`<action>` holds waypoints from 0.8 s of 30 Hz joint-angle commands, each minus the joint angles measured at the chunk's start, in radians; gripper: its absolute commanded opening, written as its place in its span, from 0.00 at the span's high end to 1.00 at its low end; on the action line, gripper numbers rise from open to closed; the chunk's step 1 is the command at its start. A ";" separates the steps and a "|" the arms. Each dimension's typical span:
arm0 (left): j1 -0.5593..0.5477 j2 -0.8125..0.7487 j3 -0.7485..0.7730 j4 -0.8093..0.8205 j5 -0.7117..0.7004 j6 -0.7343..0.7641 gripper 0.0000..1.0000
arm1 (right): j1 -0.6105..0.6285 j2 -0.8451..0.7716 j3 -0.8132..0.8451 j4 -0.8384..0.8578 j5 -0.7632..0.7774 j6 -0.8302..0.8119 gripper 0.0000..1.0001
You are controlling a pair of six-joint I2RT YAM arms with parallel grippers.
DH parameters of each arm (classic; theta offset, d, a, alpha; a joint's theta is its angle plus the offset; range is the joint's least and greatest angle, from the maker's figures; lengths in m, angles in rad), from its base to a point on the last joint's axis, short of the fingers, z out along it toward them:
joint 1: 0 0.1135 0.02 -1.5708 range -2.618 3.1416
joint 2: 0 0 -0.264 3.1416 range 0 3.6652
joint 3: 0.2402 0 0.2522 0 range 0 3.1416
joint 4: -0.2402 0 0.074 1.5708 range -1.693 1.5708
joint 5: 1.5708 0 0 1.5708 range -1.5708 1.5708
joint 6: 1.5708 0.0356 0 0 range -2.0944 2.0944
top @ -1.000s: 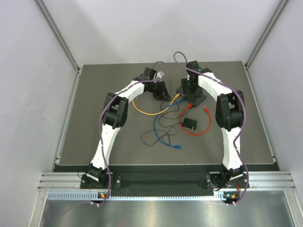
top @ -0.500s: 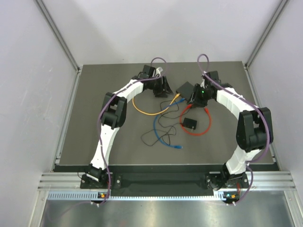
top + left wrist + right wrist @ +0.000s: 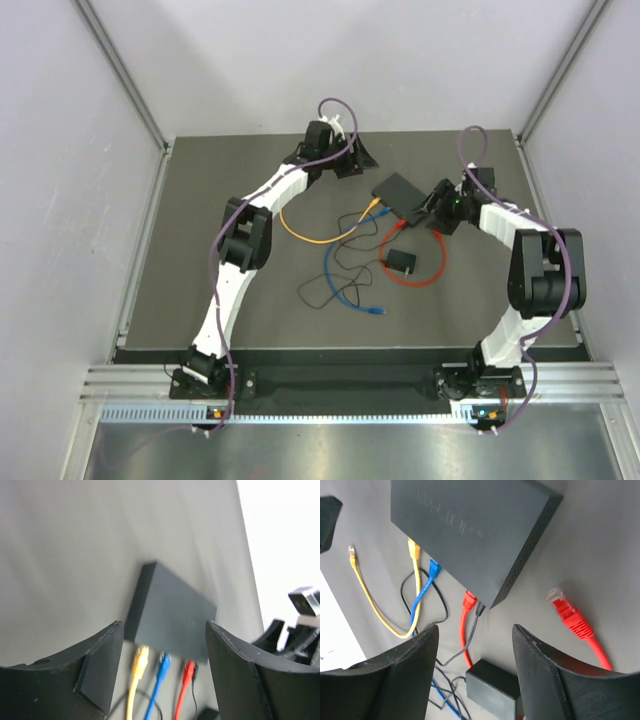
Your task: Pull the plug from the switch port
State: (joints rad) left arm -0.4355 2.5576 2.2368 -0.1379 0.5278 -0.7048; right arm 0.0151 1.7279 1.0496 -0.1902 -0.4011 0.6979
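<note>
The flat matte-black rectangular switch (image 3: 403, 190) lies toward the far middle of the dark grey table (image 3: 200, 300); in the top view its long axis runs diagonally from far-left to near-right, and its socket edge faces near-left, toward the arms' bases. Seated along that edge are a yellow plug (image 3: 413, 550), a blue plug (image 3: 434, 569), a red plug (image 3: 469, 600) and a thin black power wire (image 3: 479, 611); the task does not say which one is meant. The right gripper (image 3: 475, 629) hangs just beside the switch's right end, jaws spread wide and empty, with the red plug nearest ahead of it; the left gripper (image 3: 164, 630) stands off the far-left corner, equally wide, holding nothing. The right arm looks better placed; a pull should probably run straight out from the socket edge. A small black power adapter block (image 3: 492, 685) and a loose red connector (image 3: 562, 602) lie near.
</note>
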 commanded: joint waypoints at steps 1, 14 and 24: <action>0.004 0.067 0.049 0.129 -0.048 -0.034 0.29 | -0.043 0.010 0.067 0.047 -0.002 -0.035 0.39; -0.040 0.174 0.075 0.256 0.024 -0.071 0.29 | -0.052 0.214 0.210 0.031 -0.007 -0.112 0.40; -0.081 0.049 -0.152 0.320 0.124 -0.090 0.42 | -0.026 0.380 0.453 -0.064 -0.111 -0.254 0.43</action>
State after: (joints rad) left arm -0.4850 2.7071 2.2017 0.1368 0.5682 -0.7910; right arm -0.0307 2.0560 1.3869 -0.2565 -0.4507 0.5297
